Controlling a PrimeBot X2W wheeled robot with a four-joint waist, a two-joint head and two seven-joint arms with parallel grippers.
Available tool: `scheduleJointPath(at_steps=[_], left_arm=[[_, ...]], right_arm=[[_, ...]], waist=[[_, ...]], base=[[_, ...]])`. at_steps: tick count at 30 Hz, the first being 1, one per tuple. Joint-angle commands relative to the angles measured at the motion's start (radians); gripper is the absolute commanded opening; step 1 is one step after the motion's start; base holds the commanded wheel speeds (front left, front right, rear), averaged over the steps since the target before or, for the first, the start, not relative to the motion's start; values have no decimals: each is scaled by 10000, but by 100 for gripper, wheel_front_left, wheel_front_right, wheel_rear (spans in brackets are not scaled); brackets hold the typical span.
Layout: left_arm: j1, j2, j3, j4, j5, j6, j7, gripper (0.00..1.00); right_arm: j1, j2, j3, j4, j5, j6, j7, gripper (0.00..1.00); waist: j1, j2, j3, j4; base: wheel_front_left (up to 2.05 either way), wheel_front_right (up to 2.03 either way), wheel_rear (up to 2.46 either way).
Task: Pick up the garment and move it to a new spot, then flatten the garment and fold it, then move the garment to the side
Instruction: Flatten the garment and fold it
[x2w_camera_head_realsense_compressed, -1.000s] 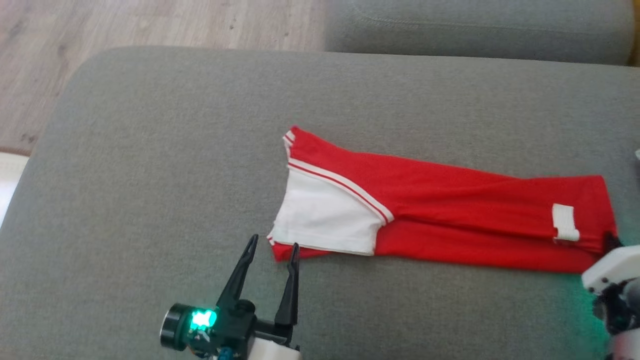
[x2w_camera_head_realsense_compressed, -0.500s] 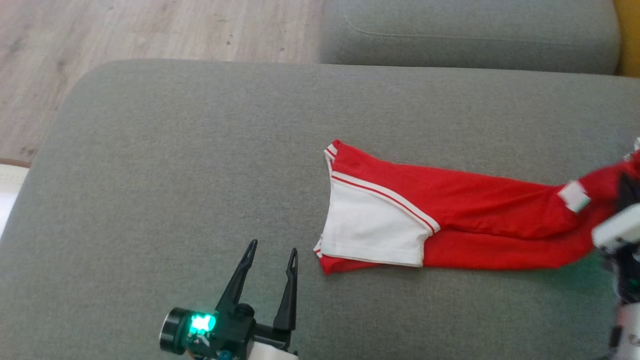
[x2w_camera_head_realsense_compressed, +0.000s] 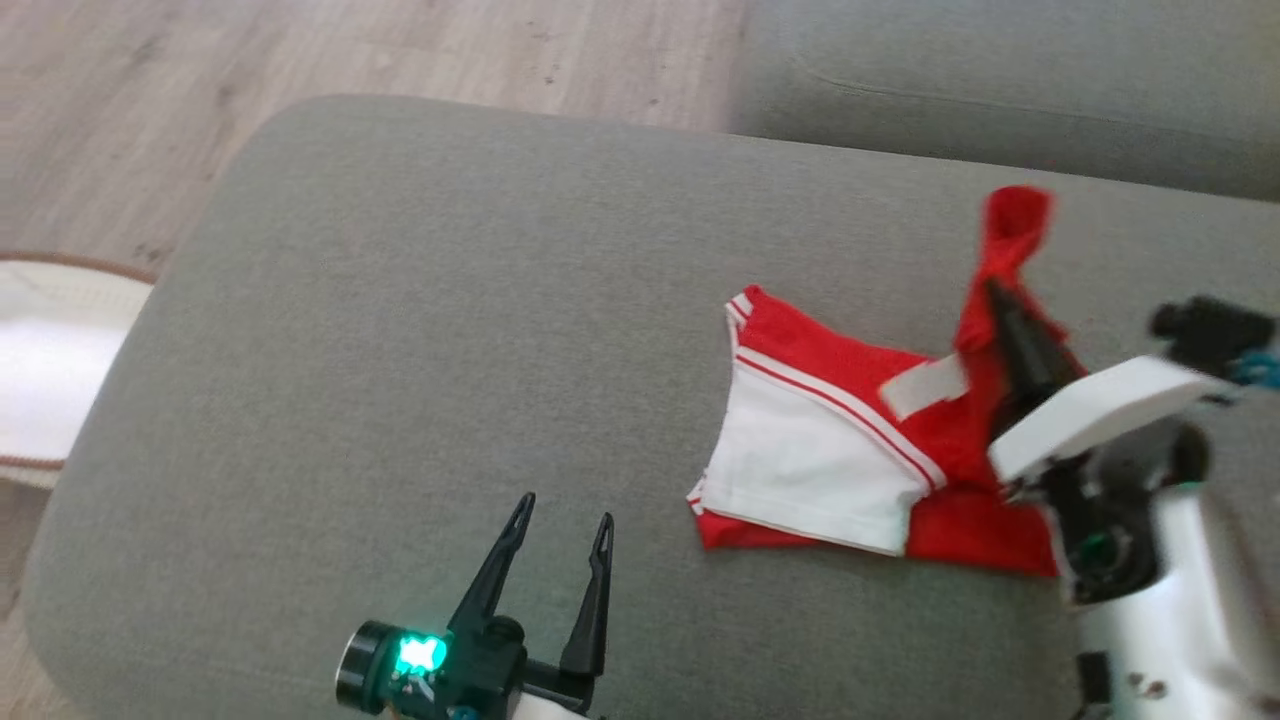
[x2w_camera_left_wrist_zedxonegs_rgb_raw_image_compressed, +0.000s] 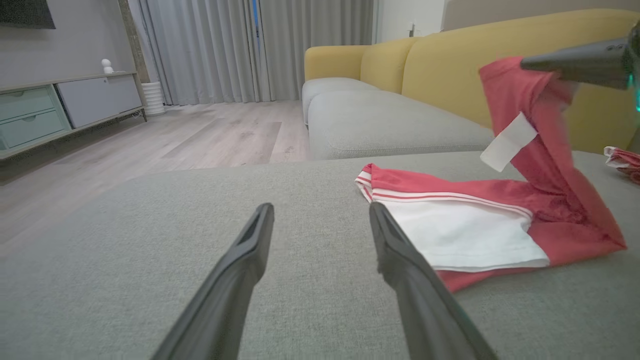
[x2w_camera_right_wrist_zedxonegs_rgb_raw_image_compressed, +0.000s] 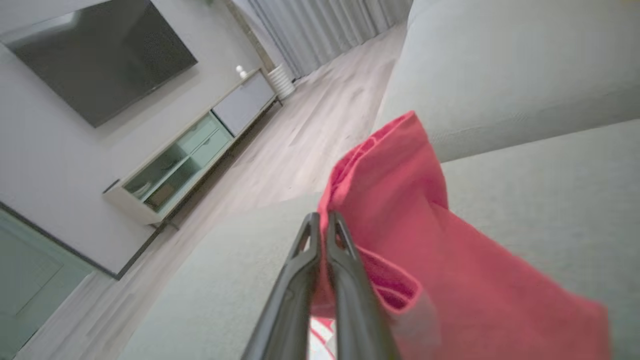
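Garment (x2w_camera_head_realsense_compressed: 820, 470): red-white, on cushion (x2w_camera_head_realsense_compressed: 400, 300). One end is raised and pinched between the closed fingers of the right gripper (x2w_camera_right_wrist_zedxonegs_rgb_raw_image_compressed: 322, 218); the rest lies below them. Left gripper (x2w_camera_head_realsense_compressed: 565, 508): fingers spread wide, empty, garment near on their right. Status: fold apparently under way; side move not yet done.

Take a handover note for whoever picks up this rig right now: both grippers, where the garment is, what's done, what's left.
Left gripper: open, empty, over the grey cushion, just left of the garment.
Right gripper: shut on the right end of the red garment, held up off the cushion.
Garment: its left end, with the white sleeve, lies flat on the cushion; the rest rises to the right gripper.
Done: looks flattened and narrowed lengthwise.
Left: lay the raised end over, release, move the garment aside.
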Motion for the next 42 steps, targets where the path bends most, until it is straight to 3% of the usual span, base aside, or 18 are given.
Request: scheduleJointPath(at_steps=[1,12,13,14,15,16,22,27,36,42], left_arm=[[-365,-113,369,-264,101,-26,-97,100],[-385,-338,529,-320,168,-247,-97,100],[-387,-357,540,-333,188,-267,-97,100],[-392,-376,558,-344,208,-281,-97,100],[-396,-396,576,-352,228,-296,-97,100],[-397,-413,598,-358,248,-307,-97,100],[-276,-454,898,-352,307,-247,-97,100],[-47,-550,1390,-394,-39,-156,-97,100],[392,-596,2065,-405,-498,-169,-97,100],[843,-597,2383,-636,-335,-121,-97,100]], right_arm=[[-181,-19,480,-251,178,-7,-138,0],[-552,-17,2889,1447,708,-7,-770,0],[-640,-17,3050,1617,735,-7,-819,8],[-729,-17,3192,1765,776,-7,-900,25],[-808,-17,3317,1889,876,-7,-986,52],[-888,-17,3460,1977,966,-7,-1081,100],[-1181,-17,3833,1926,1062,-7,-1875,100],[-883,-145,3424,1208,-840,-7,-3040,100],[869,-1171,2718,147,-1949,-7,-5069,100],[2414,-969,1529,618,-2814,-7,-5805,100]], waist=[[0,0,6,218],[0,0,171,838],[0,0,213,868],[0,0,240,885],[0,0,271,902],[0,0,290,906],[0,0,226,491],[0,0,-135,-204],[0,0,-819,-1518],[0,0,-1304,-2047]], base=[[0,0,0],[0,0,0],[0,0,0],[0,0,0],[0,0,0],[0,0,0],[0,0,0],[0,0,0],[0,0,0],[0,0,0]])
